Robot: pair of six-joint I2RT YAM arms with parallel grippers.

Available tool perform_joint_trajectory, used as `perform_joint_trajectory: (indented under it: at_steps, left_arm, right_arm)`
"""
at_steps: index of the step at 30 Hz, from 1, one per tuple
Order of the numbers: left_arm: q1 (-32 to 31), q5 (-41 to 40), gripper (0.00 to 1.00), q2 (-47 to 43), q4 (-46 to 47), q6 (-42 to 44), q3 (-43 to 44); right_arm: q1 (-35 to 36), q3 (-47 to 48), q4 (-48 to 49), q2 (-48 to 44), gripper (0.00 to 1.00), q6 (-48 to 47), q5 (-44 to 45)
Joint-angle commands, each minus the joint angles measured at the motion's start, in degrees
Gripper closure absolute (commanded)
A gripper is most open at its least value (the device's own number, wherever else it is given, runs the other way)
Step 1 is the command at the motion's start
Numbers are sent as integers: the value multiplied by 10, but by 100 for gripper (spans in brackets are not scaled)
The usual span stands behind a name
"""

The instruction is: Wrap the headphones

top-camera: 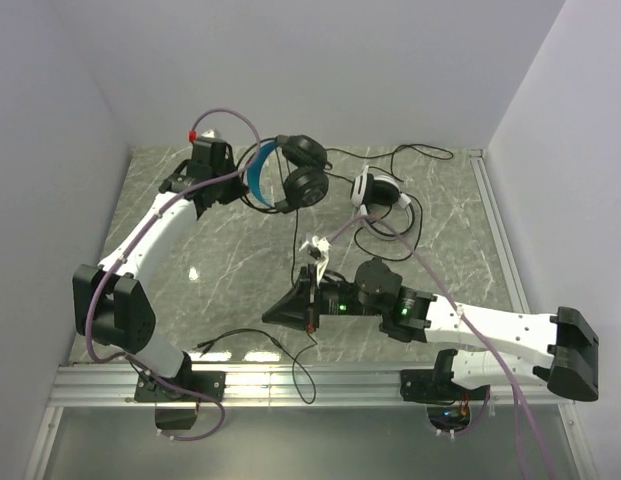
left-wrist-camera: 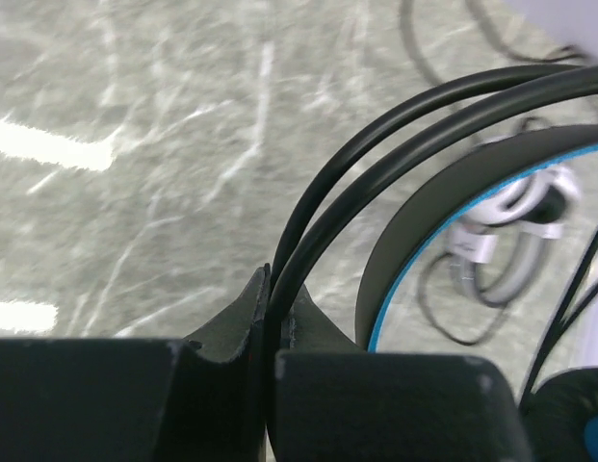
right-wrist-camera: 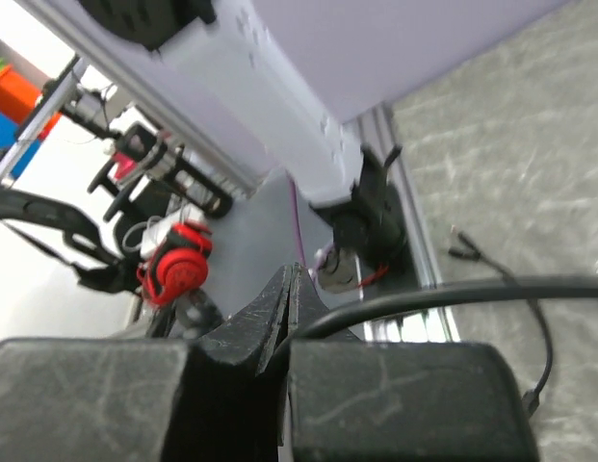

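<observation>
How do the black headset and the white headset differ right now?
The black headset has a blue headband, the white headset a white one. The left gripper clamps the black headset; the white headset lies free on the table. Both trail thin black cables.

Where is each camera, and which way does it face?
Top external: above and behind the arms, looking down on table, arms, both headsets.
Left wrist: looks across table past the left gripper, shut on the black headset.
Right wrist: looks back toward the near rail; right gripper shut on a cable.
Shared: top and left wrist show the white headset.
</observation>
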Motion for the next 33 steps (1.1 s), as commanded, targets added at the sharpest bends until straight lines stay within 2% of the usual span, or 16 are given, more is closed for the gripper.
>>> perform_joint_trajectory:
  at_steps: [1,4,10,13,16,26,33]
  left_arm:
    - [-26,-94,100,-47,82,-10,-32]
    - [-51,-159,100,-58,86,-8,-58]
    - [-75,-218,100,-63,102,-1,-90]
    - [-80,-222,100,-63,110,2,-102]
    - [-81,-225,100,-62,112,5,-112]
    - [-85,-227,100,-46,118,12,-116]
    - [-102,-245,100,-39,128,21,-129]
  right_arm:
    - [5,95,-94,-24,100,-59,25]
    - [4,156,-168,-18,100,-77,27]
    - [-9,234,-211,5,100,-78,15]
    - [-22,256,-211,8,99,-71,8]
    - [-29,276,-212,12,91,-69,0]
    - [-54,317,-226,16,93,-50,-10]
    - [-88,366,-242,21,90,-40,-27]
